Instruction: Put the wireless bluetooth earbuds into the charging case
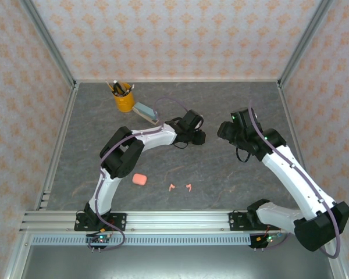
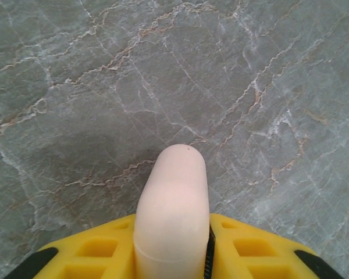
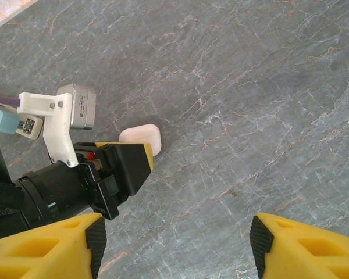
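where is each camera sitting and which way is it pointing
Top: above and behind the bases, looking down on the table; left arm and right arm show.
Left wrist: on the left arm, facing down at the table; its jaws hold a white case.
Right wrist: on the right arm, facing the left arm's wrist; its open jaws show.
Shared: both wrist views show the white case.

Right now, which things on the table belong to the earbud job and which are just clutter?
Job: white case, pink case, pink earbuds.
Lying about: yellow pen cup, light blue block.
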